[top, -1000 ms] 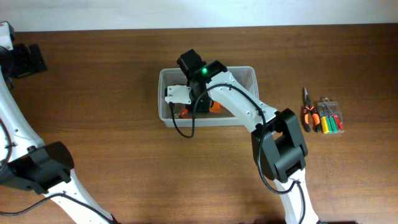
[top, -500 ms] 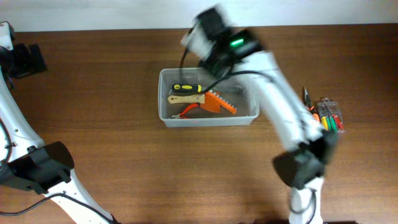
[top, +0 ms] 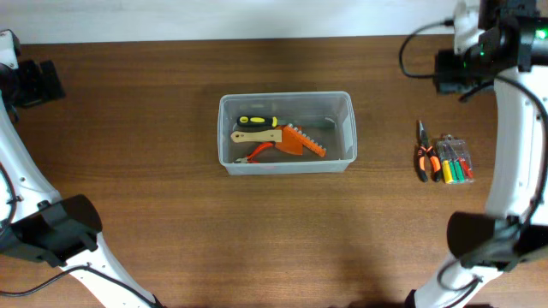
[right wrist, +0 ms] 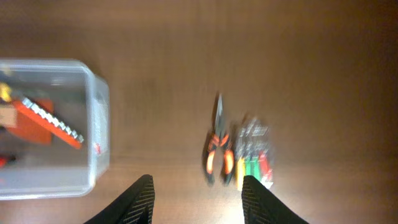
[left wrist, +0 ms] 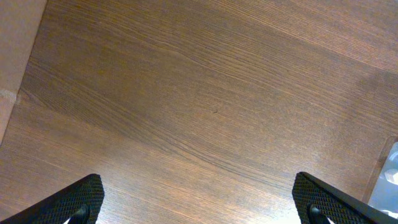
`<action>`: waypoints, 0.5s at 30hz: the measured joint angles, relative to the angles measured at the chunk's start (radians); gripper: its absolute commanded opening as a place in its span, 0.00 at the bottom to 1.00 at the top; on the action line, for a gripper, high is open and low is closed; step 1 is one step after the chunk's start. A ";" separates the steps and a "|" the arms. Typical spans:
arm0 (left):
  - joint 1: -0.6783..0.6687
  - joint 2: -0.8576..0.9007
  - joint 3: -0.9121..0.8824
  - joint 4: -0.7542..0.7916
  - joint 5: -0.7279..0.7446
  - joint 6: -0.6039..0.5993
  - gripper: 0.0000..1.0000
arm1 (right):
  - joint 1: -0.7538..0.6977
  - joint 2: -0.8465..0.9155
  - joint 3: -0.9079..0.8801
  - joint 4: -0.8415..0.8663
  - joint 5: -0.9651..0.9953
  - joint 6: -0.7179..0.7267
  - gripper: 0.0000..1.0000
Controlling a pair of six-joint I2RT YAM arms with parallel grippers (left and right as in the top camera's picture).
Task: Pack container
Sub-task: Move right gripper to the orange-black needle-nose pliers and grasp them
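**Container**: clear rectangular bin, rimmed and lidless, standing on the table. Well apart from the right claw, ahead of it and off to its left. Only the nearer end is caught in the right wrist view. Farther from the left claw, with a sliver of one corner at the right edge of the left wrist view.

**Contents of container:**
- yellow-and-black screwdriver, at the end farther from the right claw
- pale wooden-handled tool, just beside the screwdriver and parallel to it
- orange toothed holder, laid at a slant, nearest of the four to the right claw
- red-handled tool, just beside the wooden one; kind not clear

**Outside container:**
- orange-handled pliers, straight ahead of the gap between the right claw's fingers, tips pointing away from it
- small clear case of coloured screwdrivers, just beside the pliers, ahead of the right-hand finger

**Right claw:** released, fingers spread, nothing between them.

**Left claw:** released, fingers wide apart over plain wood, holding nothing.
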 measured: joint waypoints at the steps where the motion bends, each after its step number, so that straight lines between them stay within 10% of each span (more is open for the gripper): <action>1: 0.000 0.000 0.000 0.000 0.000 0.000 0.99 | -0.027 0.020 -0.055 0.009 -0.024 0.005 0.53; 15: 0.000 0.000 -0.001 0.000 0.000 0.000 0.99 | -0.075 0.054 -0.705 0.340 -0.088 0.026 0.57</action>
